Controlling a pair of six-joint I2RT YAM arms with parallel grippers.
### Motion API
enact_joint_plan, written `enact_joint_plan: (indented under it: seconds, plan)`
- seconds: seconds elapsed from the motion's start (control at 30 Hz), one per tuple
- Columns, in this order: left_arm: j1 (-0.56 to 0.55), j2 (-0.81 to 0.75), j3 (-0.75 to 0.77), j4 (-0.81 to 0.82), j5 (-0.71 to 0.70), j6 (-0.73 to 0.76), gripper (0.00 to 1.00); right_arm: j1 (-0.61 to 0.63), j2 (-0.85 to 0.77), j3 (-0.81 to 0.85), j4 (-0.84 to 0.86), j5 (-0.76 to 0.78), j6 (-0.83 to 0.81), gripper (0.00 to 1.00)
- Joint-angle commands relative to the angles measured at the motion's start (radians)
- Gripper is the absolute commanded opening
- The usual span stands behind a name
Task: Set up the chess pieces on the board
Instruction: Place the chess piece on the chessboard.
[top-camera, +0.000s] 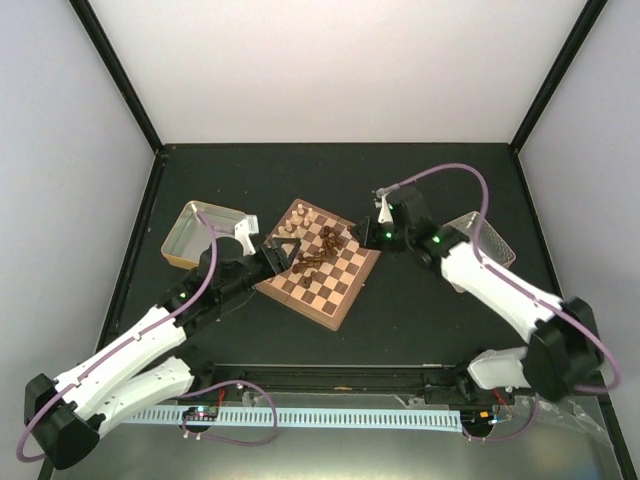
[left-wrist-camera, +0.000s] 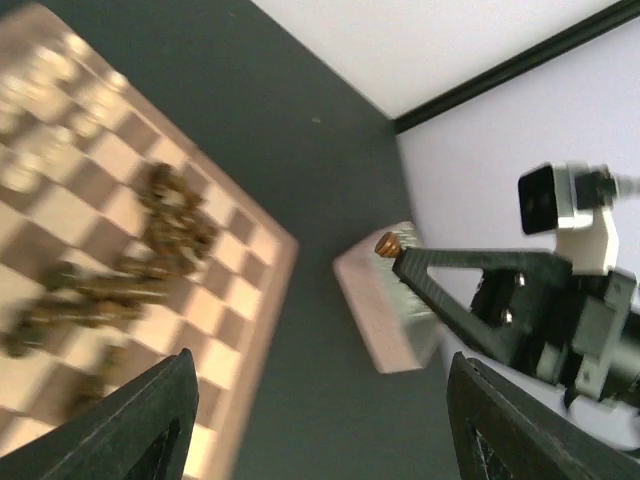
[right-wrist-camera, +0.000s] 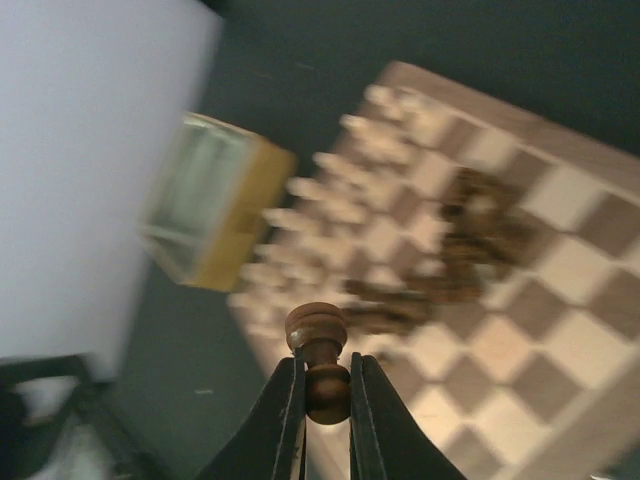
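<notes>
**Top external view** – the board (top-camera: 345, 292) lies turned like a diamond at the centre of the dark bench (top-camera: 440, 300). Pale pieces (top-camera: 291, 228) line its upper-left edge, and a heap of dark pieces (top-camera: 320, 250) lies tumbled in the middle. The right end effector (top-camera: 362, 232) is at the board's upper-right edge. The bare squares along the lower-right edge lie below it in the frame, so the right arm is probably the nearer one for them. The left end effector (top-camera: 278, 255) is at the board's left side, close to the heap. A metal tray (top-camera: 182, 238) lies at the left and another (top-camera: 492, 240) at the right.

**Left wrist view** – its fingers (left-wrist-camera: 150, 420) stand wide apart with nothing between them. The dark heap lies in the left of the frame, blurred.

**Right wrist view** – the jaws are pinched on one dark piece (right-wrist-camera: 316, 328), gripped at its rounded head. Its long axis runs along the fingers, with the wide base above the tips. The board fills the upper right of the frame, and its lower-right squares look free – room enough, I judge, to stand the piece upright well apart from the heap.
</notes>
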Motion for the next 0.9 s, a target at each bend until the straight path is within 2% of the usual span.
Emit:
enact_joint_plan:
  seconds: [0.0,0.17,0.33,0.5,0.87]
  plan:
    - [0.012,-0.019,0.019,-0.203,-0.112,0.319,0.71,-0.034,0.193,0.158,-0.388,0.178,-0.257,0.01]
    - [0.021,-0.030,0.029,-0.286,-0.122,0.439,0.71,-0.041,0.452,0.369,-0.539,0.274,-0.322,0.01]
    - [0.029,-0.031,0.035,-0.302,-0.111,0.527,0.72,-0.041,0.612,0.513,-0.618,0.317,-0.336,0.01]
    - [0.031,-0.009,0.040,-0.307,-0.102,0.586,0.73,-0.041,0.714,0.622,-0.681,0.313,-0.344,0.02]
    - [0.037,0.010,0.030,-0.293,-0.099,0.595,0.73,-0.039,0.825,0.749,-0.755,0.357,-0.347,0.09]
